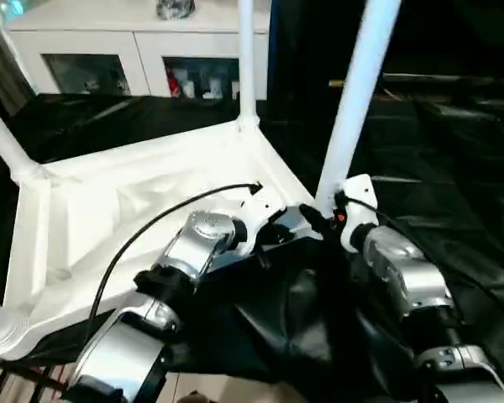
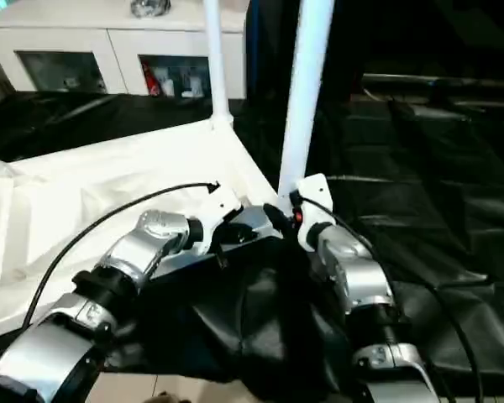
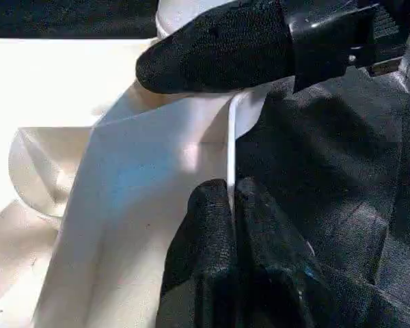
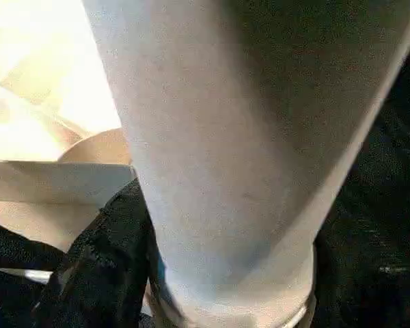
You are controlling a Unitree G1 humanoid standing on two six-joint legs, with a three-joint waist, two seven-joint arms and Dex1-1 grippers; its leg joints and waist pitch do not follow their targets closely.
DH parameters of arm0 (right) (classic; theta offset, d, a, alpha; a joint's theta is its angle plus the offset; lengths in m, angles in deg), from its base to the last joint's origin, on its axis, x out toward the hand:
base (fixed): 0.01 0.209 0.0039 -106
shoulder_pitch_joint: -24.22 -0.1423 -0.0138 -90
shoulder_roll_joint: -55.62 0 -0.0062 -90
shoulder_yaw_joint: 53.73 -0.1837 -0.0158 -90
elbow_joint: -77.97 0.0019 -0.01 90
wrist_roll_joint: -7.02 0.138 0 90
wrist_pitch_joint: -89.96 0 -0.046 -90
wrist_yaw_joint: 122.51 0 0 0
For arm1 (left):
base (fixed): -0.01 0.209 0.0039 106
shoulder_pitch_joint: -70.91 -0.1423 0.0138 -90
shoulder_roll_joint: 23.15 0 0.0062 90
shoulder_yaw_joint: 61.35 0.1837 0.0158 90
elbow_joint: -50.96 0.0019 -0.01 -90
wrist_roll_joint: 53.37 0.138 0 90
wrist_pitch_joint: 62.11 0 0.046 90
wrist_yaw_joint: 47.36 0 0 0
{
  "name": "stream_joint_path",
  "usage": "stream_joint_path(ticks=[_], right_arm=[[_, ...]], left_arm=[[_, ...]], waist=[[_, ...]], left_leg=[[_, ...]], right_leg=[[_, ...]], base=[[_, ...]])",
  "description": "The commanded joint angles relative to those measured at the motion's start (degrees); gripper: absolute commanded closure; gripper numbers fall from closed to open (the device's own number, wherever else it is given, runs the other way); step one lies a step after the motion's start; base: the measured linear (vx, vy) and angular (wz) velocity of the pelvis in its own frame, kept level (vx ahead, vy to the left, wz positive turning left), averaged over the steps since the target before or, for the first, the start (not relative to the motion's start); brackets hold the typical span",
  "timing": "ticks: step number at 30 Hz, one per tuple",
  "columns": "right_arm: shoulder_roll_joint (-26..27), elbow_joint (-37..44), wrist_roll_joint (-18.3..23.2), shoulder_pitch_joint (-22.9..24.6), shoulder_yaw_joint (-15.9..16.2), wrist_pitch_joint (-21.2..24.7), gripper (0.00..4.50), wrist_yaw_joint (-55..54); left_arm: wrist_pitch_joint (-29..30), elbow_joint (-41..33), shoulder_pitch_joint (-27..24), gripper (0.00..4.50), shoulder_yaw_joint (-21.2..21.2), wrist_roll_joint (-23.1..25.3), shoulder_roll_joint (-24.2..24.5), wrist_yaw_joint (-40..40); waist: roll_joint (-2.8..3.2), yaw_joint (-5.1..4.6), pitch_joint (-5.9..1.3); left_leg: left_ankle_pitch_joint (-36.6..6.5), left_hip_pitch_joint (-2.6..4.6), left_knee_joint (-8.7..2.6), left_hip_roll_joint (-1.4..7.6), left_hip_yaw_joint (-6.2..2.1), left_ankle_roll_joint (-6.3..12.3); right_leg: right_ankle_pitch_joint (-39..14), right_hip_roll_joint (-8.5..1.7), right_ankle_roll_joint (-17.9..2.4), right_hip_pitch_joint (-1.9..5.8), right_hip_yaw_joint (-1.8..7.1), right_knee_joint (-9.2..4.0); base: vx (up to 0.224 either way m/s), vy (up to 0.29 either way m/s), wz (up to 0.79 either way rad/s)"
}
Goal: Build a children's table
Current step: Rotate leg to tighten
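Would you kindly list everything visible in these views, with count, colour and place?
Tabletop: one, white, upside down on the black cloth.
Legs: four, white; one at each corner, leaning a little.
Black cloth: one, draped over the work table.
Cabinet: one, white with glass doors, behind the table.
Left hand: black fingers pinching the tabletop's rim.
Right hand: black, at the base of the near right leg.

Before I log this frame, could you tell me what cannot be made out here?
- Right gripper: whether its fingers touch the near leg is unclear in the head views.
- Near corner socket: covered by both grippers, so seating is unclear.
- Leg tops: cut off by the upper edge.
- Cabinet contents: too blurred.
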Motion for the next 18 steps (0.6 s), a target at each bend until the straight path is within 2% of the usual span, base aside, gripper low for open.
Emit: stream_joint_path(ticks=[1, 3, 5, 7, 8, 9, 11, 13, 18], right_arm=[[3.38, 0.44, 2.95, 0.15, 4.97, 0.78, 1.08, 6.23], [1.5, 2.23, 1.75, 1.01, 6.46, -0.85, 0.81, 8.6], [0.29, 3.33, 1.54, 1.65, 7.13, -1.7, 0.68, 10.76], [-1.26, 4.65, 1.5, 2.44, 7.79, -2.24, 0.68, 13.69], [-2.27, 5.53, 1.64, 2.96, 8.16, -2.48, 0.68, 15.73], [-4.27, 7.18, 2.21, 3.88, 8.89, -2.56, 0.68, 19.4], [-8.82, 10.74, 3.67, 5.77, 10.2, -2.52, 0.68, 26.85], [-10.95, 11.46, 4.42, 6.27, 10.23, -2.05, 0.68, 30.15], [-13.88, 11.54, 6.09, 6.54, 9.33, -0.78, 0.68, 35.21]], left_arm=[[-3.38, -1.94, 1.81, 4.5, 0.09, -1.72, -1.66, -2.04], [-5.21, -3.15, 0.89, 4.5, 0.74, -2.14, -0.24, -5.67], [-5.51, -4.19, 0.2, 4.5, 1.14, -2.33, 0.69, -7.66], [-6.49, -5.24, -0.55, 4.5, 1.74, -2.22, 1.88, -9.56], [-7.13, -5.92, -1.04, 4.5, 2.15, -2.11, 2.66, -10.72], [-7.03, -7.64, -2.06, 4.5, 2.48, -2.81, 3.83, -13.25], [-6.03, -12.01, -4.57, 4.5, 3.42, -4.58, 6.69, -19.29], [-5.36, -13.99, -5.74, 4.5, 3.63, -5.3, 8.03, -21.43], [-3.37, -17.41, -7.35, 4.5, 3.68, -7.01, 9.97, -25.95]], waist=[[-1.1, 0.3, -3.59], [-1.34, 0.35, -3.64], [-1.18, 0.31, -3.68], [-1.2, 0.54, -3.7], [-1.06, 0.49, -3.68], [-1.24, 0.76, -3.66], [-1.08, 1.11, -3.62], [-0.95, 1.34, -3.47], [-1.0, 2.03, -3.34]], left_leg=[[-11.72, 0.2, -4.0, 2.54, -0.91, 3.13], [-11.75, 0.09, -3.98, 2.55, -0.91, 3.32], [-11.14, 0.13, -3.93, 2.68, -0.91, 3.5], [-10.76, 0.09, -3.92, 2.87, -0.95, 3.91], [-10.83, 0.15, -3.89, 2.89, -0.87, 4.1], [-11.05, 0.27, -3.93, 2.98, -0.88, 4.1], [-11.5, 0.21, -3.93, 3.23, -0.87, 4.39], [-12.22, 0.21, -4.0, 3.38, -0.76, 4.72], [-14.38, 0.6, -4.16, 3.46, -0.85, 3.09]], right_leg=[[-17.16, -3.99, -10.42, 3.31, 2.84, -4.62], [-17.39, -4.11, -10.19, 3.44, 2.89, -4.57], [-15.92, -4.08, -10.6, 3.31, 2.95, -4.36], [-14.36, -4.08, -10.99, 3.51, 2.93, -4.13], [-13.9, -4.12, -11.36, 3.26, 3.02, -4.09], [-14.26, -4.05, -11.47, 3.42, 2.92, -4.12], [-14.13, -4.15, -11.6, 3.44, 3.03, -3.95], [-14.46, -4.02, -11.74, 3.2, 3.1, -3.92], [-19.16, -4.21, -11.22, 2.9, 3.16, -4.37]], base=[[0.0, 0.0, 0.0], [0.0, 0.0, 0.0], [0.0, 0.0, 0.0], [0.0, 0.0, 0.0], [0.0, 0.0, 0.0], [0.0, 0.0, 0.0], [0.0, 0.0, 0.0], [0.0, 0.0, 0.0], [0.0, 0.0, 0.0]])
